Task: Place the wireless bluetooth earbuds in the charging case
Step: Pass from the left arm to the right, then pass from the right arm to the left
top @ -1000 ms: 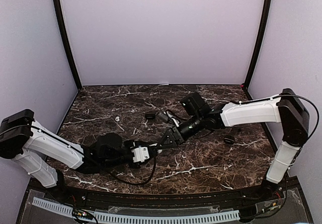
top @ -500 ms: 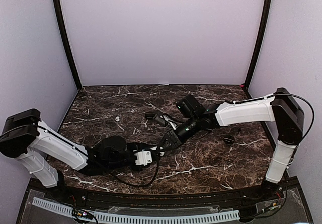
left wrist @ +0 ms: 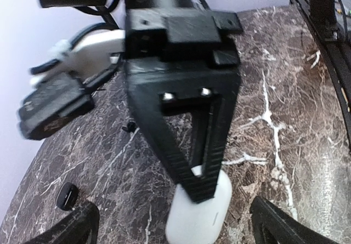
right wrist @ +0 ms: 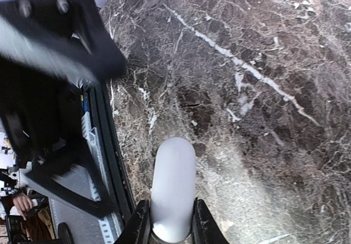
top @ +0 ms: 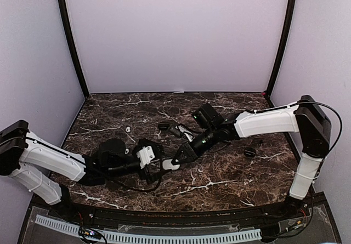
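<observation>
My left gripper [left wrist: 175,222] has just sprung wide, letting go of the white pebble-shaped plastic charging case [right wrist: 173,178], lower centre; my right gripper [right wrist: 170,222] now pinches it. One small white earbud [top: 127,129], centre left, lies loose, not yet inserted.

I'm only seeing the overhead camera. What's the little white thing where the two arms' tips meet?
Observer: A smooth white case. The right wrist camera shows the right gripper pinching one end of it.
Operator: Is the other claw holding it too?
Observer: No. In the left wrist camera the left gripper has its fingers spread wide, well clear on either side of the case.
Operator: Is the case open?
Observer: It looks closed; both wrist cameras show an unbroken shell.
</observation>
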